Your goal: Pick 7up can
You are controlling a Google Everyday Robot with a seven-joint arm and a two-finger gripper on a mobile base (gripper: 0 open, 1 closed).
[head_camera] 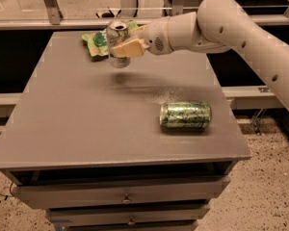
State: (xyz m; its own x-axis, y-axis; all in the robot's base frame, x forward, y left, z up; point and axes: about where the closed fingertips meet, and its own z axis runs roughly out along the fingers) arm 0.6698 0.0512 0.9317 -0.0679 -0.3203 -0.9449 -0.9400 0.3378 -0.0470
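The 7up can (116, 35), silver-white with a shiny metal top, is upright and held in the air above the far part of the grey table (86, 119). My gripper (121, 46) is shut on the can, with one tan finger (127, 48) across its front side. The can's shadow lies on the table below it. The white arm reaches in from the upper right.
An all-green patterned can (185, 115) lies on its side near the table's right front. A green snack bag (97, 41) lies at the far edge behind the held can. Drawers sit below the table's front edge.
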